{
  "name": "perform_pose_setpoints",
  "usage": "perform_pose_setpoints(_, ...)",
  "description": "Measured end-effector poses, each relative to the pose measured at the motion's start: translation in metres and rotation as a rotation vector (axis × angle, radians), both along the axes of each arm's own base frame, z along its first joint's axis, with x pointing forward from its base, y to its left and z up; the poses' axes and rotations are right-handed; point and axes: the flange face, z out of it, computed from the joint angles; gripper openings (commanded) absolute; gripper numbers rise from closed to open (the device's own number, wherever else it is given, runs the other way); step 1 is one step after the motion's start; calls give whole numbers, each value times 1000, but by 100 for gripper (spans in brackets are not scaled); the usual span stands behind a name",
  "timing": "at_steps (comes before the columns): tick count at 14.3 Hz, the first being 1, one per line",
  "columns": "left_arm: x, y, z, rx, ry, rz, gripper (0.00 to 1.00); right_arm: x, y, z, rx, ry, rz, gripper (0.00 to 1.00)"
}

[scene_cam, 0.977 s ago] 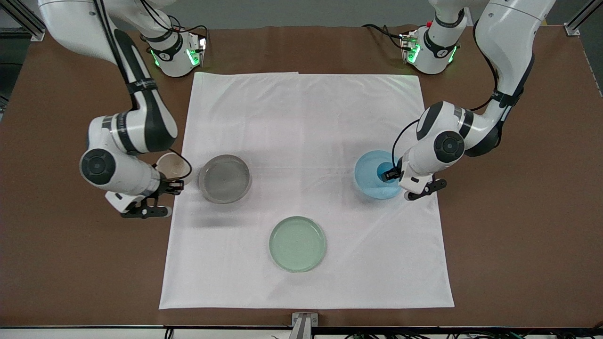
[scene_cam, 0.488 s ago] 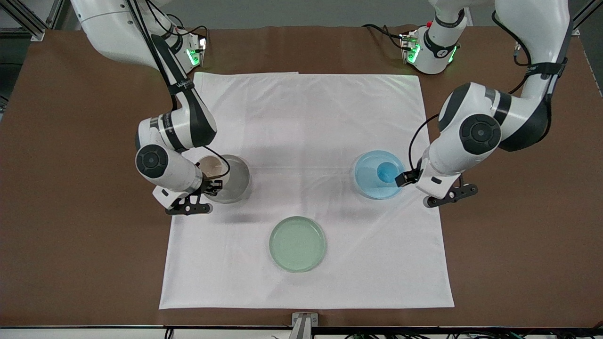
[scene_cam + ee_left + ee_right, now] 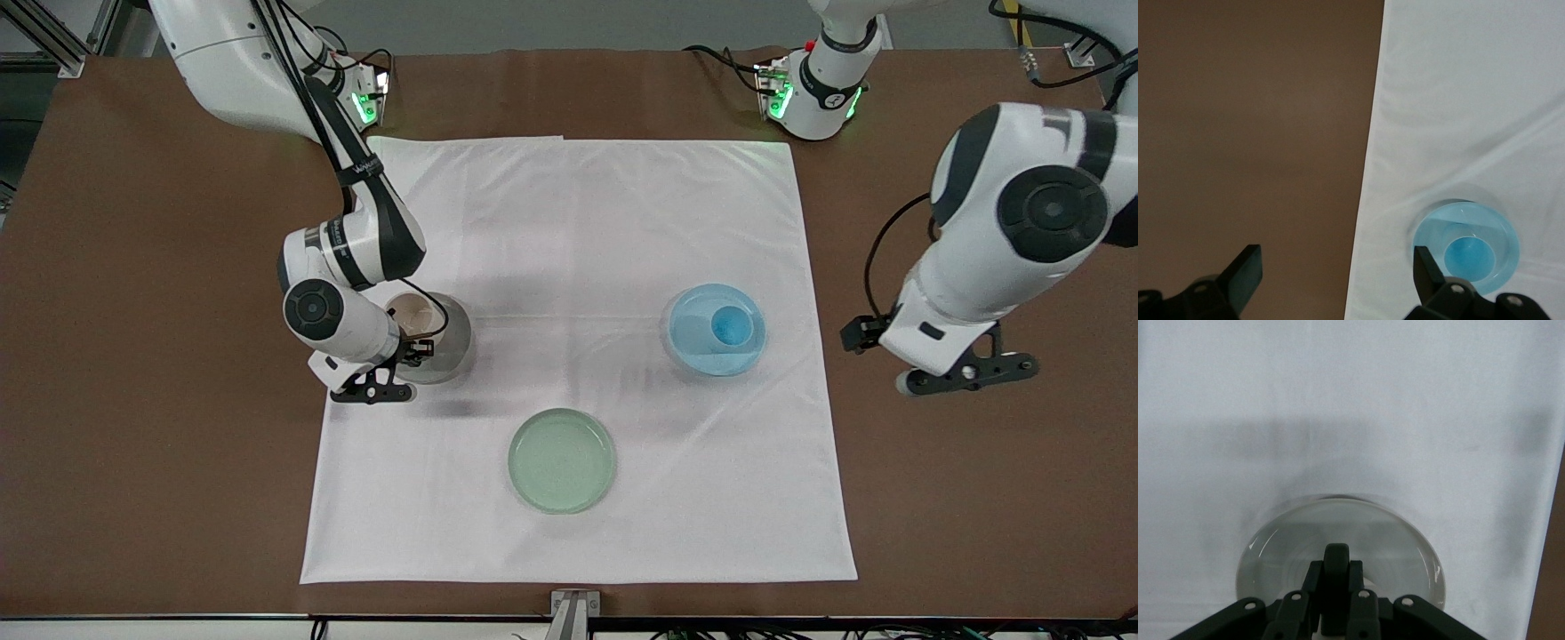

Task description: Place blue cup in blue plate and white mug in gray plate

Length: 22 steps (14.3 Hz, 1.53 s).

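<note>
Mug [image 3: 412, 316] (handle pinched by right tool [image 3: 411, 348]) over gray plate [image 3: 449, 351].

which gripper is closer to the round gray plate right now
Right. The right gripper holds the cream-white mug over the round gray plate; the left gripper is over bare table.

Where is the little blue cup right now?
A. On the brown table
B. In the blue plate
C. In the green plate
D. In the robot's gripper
B: the blue cup stands inside the blue plate, and the left gripper is open over the brown table beside the cloth, holding nothing.
</note>
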Motion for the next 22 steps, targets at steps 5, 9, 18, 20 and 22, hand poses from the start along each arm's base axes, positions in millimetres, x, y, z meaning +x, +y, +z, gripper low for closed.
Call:
perform_pose_setpoints(5, -28, 24, 75, 22, -42, -112, 100, -2, 5, -12, -5, 5, 2, 11)
perform_pose_setpoints(9, -59, 50, 117, -29, -10, -141, 100, -3, 7, -16, -8, 5, -1, 100)
perform_pose_setpoints(18, -103, 111, 128, -134, 48, -134, 100, -14, -115, 173, -15, 122, -99, 100)
perform_pose_setpoints(20, -104, 105, 129, -133, 43, -105, 100, -32, -175, 214, 18, 109, -114, 100)
perform_pose_setpoints(22, -105, 99, 128, -132, 41, -81, 100, -50, -221, 227, 20, 95, -111, 100)
